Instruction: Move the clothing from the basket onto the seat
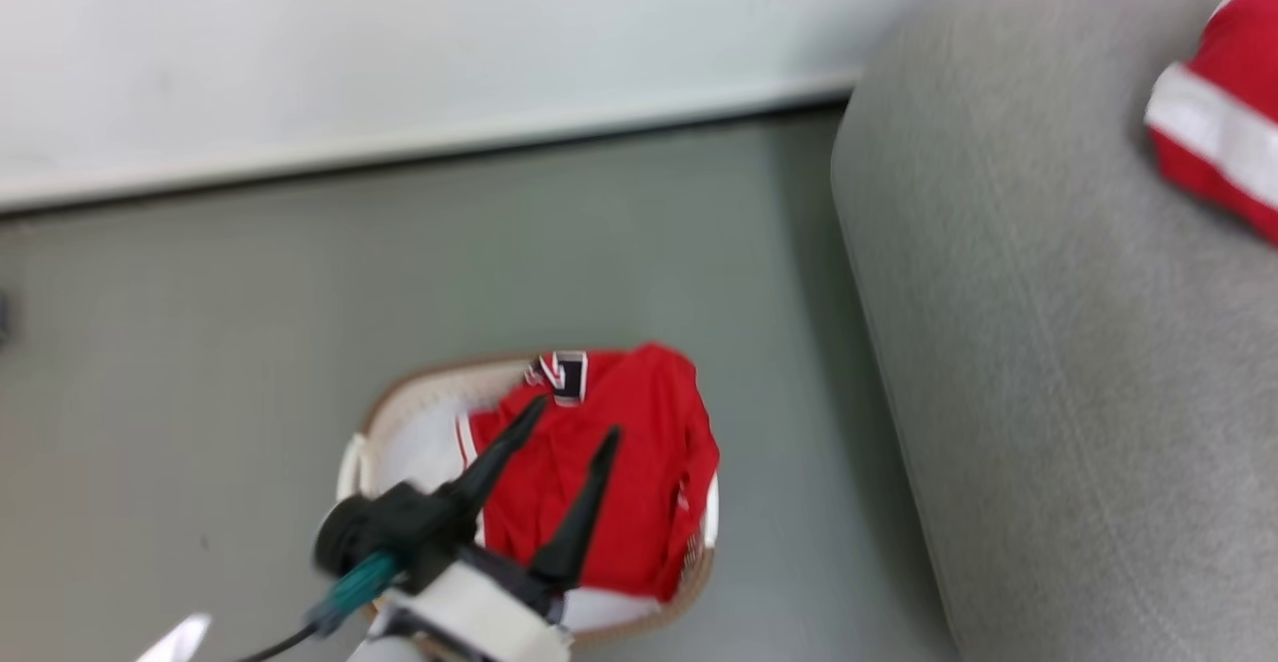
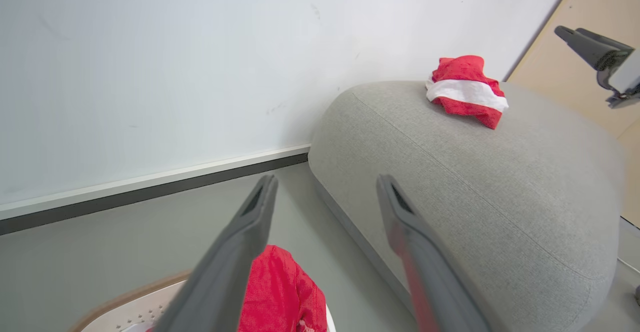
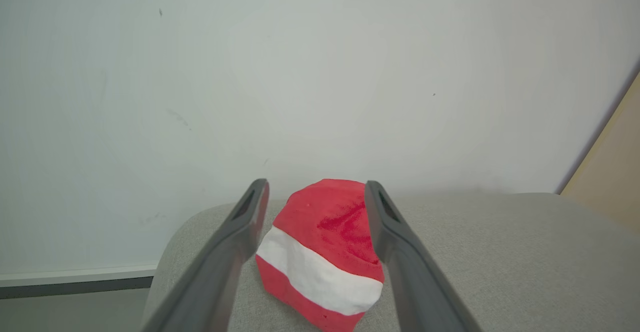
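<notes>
One striped garment (image 3: 325, 257) lies crumpled on the seat (image 3: 500, 252), seen between the spread fingers of the right gripper (image 3: 316, 185), which holds nothing. A second red garment (image 1: 619, 472) fills the basket (image 1: 419, 382) on the floor (image 1: 250, 342) beside the seat. Its black-and-white patch (image 1: 561, 374) lies at the rim nearest the wall (image 1: 399, 23). The left gripper (image 1: 575, 417) hovers over it, fingers apart, empty.

A crumpled red garment (image 1: 619, 462) with a black-and-white number patch lies heaped in the oval white basket (image 1: 439, 377), draped over its brown rim on the sofa side. A second red bundle (image 2: 467, 89) with a broad white stripe sits bunched on the light-grey sofa (image 2: 475, 182).
</notes>
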